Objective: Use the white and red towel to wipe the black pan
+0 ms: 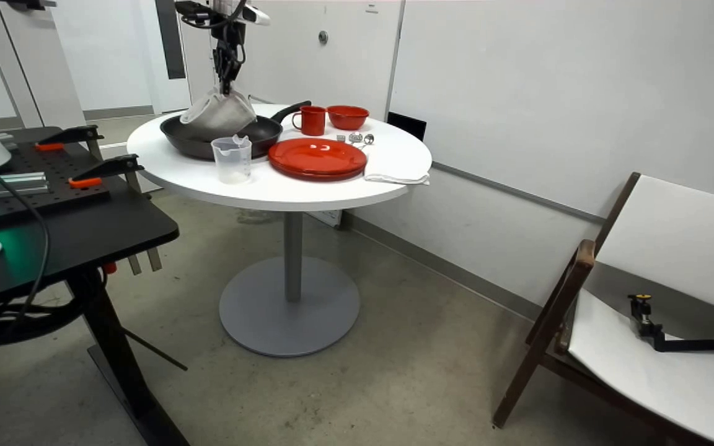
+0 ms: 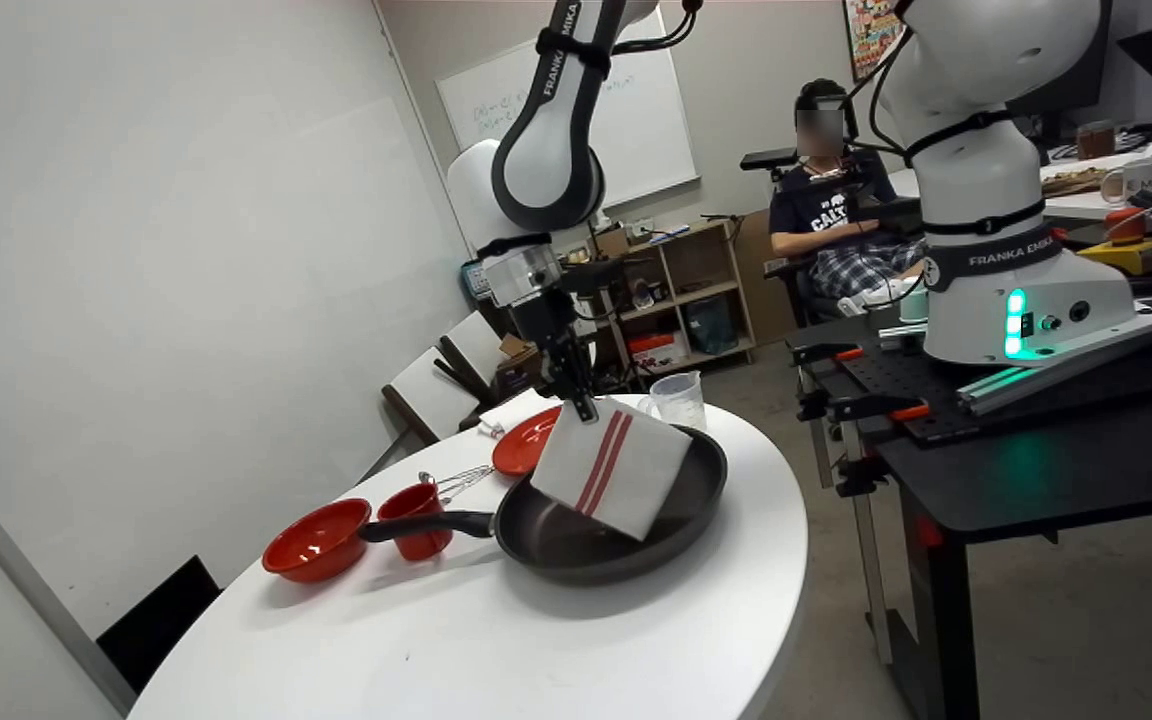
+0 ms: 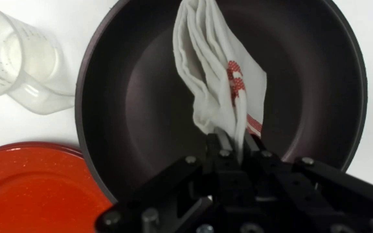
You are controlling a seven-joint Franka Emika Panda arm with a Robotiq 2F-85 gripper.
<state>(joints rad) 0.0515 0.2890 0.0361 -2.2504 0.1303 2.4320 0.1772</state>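
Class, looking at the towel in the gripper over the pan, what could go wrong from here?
The gripper pinches only one part of the towel, so dragging might pull it loose. The jug stands close beside the pan; if wiping shoves the pan sideways, the jug could tip.

The table point(image 2: 476, 650) bears pan point(image 2: 581, 548), jug point(image 1: 232, 163), mug point(image 1: 313, 121), bowl point(image 2: 317, 542).

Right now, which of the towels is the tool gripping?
The red-striped towel over the black pan, pinched in the tool; the other towel lies folded on the white table, near its edge.
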